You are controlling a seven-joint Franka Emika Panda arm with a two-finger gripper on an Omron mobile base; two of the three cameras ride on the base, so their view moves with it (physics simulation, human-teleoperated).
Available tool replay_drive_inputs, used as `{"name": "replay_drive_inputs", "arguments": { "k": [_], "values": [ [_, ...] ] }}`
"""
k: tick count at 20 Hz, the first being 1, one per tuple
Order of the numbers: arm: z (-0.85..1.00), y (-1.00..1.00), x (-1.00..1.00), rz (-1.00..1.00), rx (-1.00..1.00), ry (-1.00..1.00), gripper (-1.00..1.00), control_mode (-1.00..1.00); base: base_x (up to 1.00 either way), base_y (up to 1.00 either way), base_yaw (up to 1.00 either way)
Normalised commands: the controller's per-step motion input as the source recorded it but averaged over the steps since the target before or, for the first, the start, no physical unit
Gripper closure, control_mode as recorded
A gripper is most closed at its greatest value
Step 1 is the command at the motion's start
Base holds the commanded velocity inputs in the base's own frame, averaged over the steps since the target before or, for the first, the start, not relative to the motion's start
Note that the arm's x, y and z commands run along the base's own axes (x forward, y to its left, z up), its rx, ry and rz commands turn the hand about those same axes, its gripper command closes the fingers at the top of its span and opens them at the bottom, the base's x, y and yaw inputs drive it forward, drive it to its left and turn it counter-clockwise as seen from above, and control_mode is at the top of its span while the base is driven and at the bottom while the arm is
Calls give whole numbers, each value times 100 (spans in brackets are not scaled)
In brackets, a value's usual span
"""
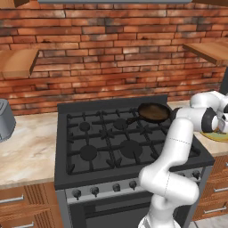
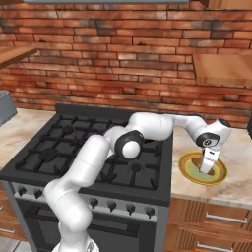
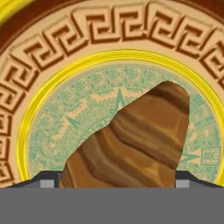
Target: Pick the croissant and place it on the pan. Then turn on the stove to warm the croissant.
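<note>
The croissant (image 3: 131, 144), golden-brown and ridged, lies on a yellow-green patterned plate (image 3: 87, 39) on the counter right of the stove (image 1: 107, 138). My gripper (image 3: 116, 183) is open and low over the plate, with one fingertip close on each side of the croissant. From the right base view the gripper (image 2: 207, 170) points straight down into the plate (image 2: 189, 172), and the hand hides most of the pastry. The small dark pan (image 1: 153, 112) sits empty on the stove's back right burner, left of the gripper.
Small knobs (image 1: 104, 189) line the stove's silver front. A grey appliance (image 1: 4, 120) stands on the left counter. Wooden shelves (image 2: 221, 69) hang on the brick wall above the plate. Drawers sit under both counters.
</note>
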Motion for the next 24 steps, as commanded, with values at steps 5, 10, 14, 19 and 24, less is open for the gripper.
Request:
{"name": "replay_drive_inputs", "arguments": {
  "k": [5, 10, 14, 19, 24],
  "values": [
    [-2, 0, 8, 0, 0, 0, 100, -100, 0, 0, 0],
    [7, 0, 0, 0, 1, 0, 100, -100, 0, 0, 0],
    [53, 0, -2, 0, 1, -2, 100, -100, 0, 0, 0],
    [62, 1, -10, 0, 0, -8, 100, -100, 0, 0, 0],
    [54, 14, -12, 0, 0, -5, 100, -100, 0, 0, 0]
  ]
}}
